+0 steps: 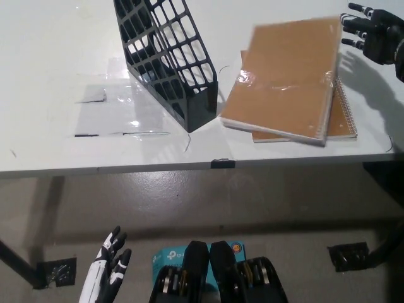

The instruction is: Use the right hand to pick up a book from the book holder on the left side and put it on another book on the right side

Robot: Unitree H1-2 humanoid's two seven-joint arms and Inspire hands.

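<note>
Book point(287, 76) lies skewed on the lower book point(344, 123), its near-left corner overhanging onto the desk point(57, 57) close to the holder point(167, 60). Right hand point(372, 35) hovers just off its far-right edge, fingers spread, holding nothing. Left hand point(107, 274) rests low, open. Risk: a sleeve or finger brushing the book could push the crooked stack further askew.

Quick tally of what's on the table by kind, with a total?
Brown books: 2, the top book lying on the spiral-bound lower book.
Black mesh book holder: 1, no book visible in it.
Total: 3.
Right hand is open beside the books.
</note>
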